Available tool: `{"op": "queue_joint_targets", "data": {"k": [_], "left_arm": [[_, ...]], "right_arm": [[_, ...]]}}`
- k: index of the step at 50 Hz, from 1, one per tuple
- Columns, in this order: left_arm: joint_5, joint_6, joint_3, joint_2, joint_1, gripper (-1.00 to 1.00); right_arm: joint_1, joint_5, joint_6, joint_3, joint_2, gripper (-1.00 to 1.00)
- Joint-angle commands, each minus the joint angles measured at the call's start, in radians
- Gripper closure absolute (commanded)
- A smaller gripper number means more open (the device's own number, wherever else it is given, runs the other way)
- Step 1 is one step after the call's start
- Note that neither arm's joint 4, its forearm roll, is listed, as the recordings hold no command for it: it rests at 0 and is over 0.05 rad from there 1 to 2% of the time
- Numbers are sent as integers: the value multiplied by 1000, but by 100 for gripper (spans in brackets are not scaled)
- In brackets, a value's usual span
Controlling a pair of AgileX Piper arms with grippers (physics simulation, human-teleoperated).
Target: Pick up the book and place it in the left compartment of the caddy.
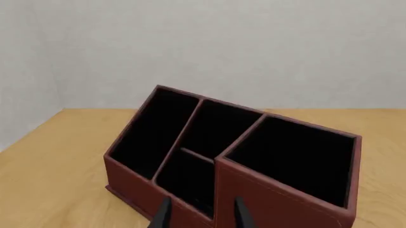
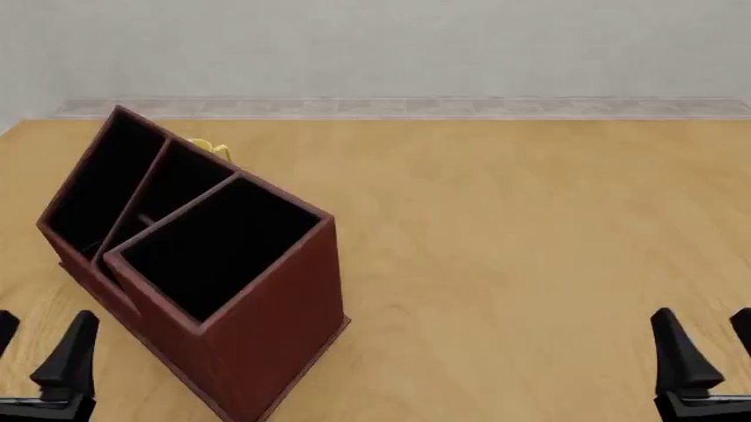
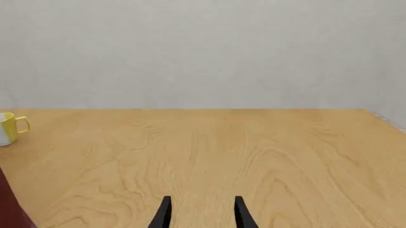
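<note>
Left wrist view first: the left gripper [image 1: 200, 214] sits low, its two dark fingers spread apart with nothing between them, pointed straight at the tall reddish-brown leather-look caddy with the black lining [image 1: 279, 202]. The long narrow slot along the far end wall, the left compartment [image 1: 152, 133], gapes open and looks empty. No book anywhere in this shot.

Over to the front view: the caddy [image 2: 276, 330] stands skewed on the pale wooden table [image 2: 528, 246], square bin nearest the camera, the left compartment [image 2: 104, 189] farthest from it. The left gripper [image 2: 35, 360] waits near the caddy's base with its fingers parted; the right gripper [image 2: 702, 352] is well apart on the other side, fingers likewise spread and empty. A sliver of yellow peeks out behind the caddy.

Right wrist view: the right gripper [image 3: 200, 214] looks across bare wood, and that sliver turns out to be a small yellow-and-white mug [image 3: 10, 127] (not our target). The book shows in none of the three pictures, so where it lies I cannot say.

The danger, as I judge it: a reach made without the book located could clip the tall caddy and shove it, or go for the mug by mistake. Later, the neighbouring narrow slot sits so close that the book could easily drop into the wrong one.
</note>
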Motion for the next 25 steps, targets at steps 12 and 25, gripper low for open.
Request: {"op": "queue_joint_targets", "data": {"k": [12,25], "left_arm": [[-6,2,0,7,0,-100],[14,-3,-19,6,-3,-100]], "right_arm": [[-1,-3,0,1,3,-100],[-1,-3,0,1,3,-100]]}}
